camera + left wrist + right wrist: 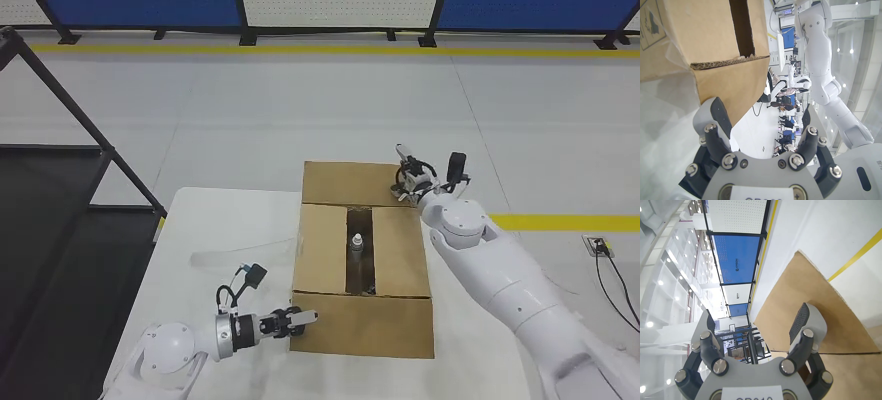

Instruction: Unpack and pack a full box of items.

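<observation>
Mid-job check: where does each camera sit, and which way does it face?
Top view: above the arms, looking down at table and box; both arms show.
Left wrist view: wrist-mounted, looks past the left gripper at the box's near flap; right arm beyond.
Right wrist view: wrist-mounted, looks past the right gripper over the far flap.
Shared: all see the box.

— What sort of place is this?
— A robotics lab in a large hall. The pale floor [300, 110] carries yellow lines [300, 48], and blue and white perforated partitions [736, 258] fence the area.
— Anything more?
— Another white robot [802, 82] stands farther off, under rows of ceiling lights [660, 282].
</observation>
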`<state>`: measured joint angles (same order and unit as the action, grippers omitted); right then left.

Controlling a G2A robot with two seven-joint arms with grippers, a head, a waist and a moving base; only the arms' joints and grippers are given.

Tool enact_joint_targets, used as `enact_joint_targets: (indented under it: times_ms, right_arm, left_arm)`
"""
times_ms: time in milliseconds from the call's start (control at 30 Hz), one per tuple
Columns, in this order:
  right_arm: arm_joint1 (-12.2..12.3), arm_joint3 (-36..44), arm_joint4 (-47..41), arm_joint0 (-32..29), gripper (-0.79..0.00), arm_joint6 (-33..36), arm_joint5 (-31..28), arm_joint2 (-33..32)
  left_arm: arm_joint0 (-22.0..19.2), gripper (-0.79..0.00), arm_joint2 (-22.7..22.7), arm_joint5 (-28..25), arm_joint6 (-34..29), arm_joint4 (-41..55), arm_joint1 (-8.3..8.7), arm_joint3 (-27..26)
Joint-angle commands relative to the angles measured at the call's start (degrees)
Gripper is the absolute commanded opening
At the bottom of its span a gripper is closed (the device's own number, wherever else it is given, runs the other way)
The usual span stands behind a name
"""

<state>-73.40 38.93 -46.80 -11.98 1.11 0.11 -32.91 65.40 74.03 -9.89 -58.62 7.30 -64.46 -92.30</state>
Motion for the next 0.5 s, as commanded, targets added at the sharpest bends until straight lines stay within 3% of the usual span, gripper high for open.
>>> enact_joint_targets:
  times_ms: [0,200,467]
  right_arm:
    - [-1.8,-3.36,0.89,0.91,0.0,-0.8,-0.18,1.04]
    - [-5.72,-10.57,1.75,2.91,0.0,0.42,-0.1,2.11]
    - [-8.82,-17.35,4.21,4.54,0.0,0.85,-0.05,1.99]
  left_arm:
    - [0.11,0.0,-0.12,-0.07,0.16,0.02,0.06,-0.04]
    - [-0.3,0.0,-1.13,0.1,0.38,-0.2,0.13,0.31]
    - [-1.26,0.0,-2.42,0.12,0.06,0.23,0.18,1.41]
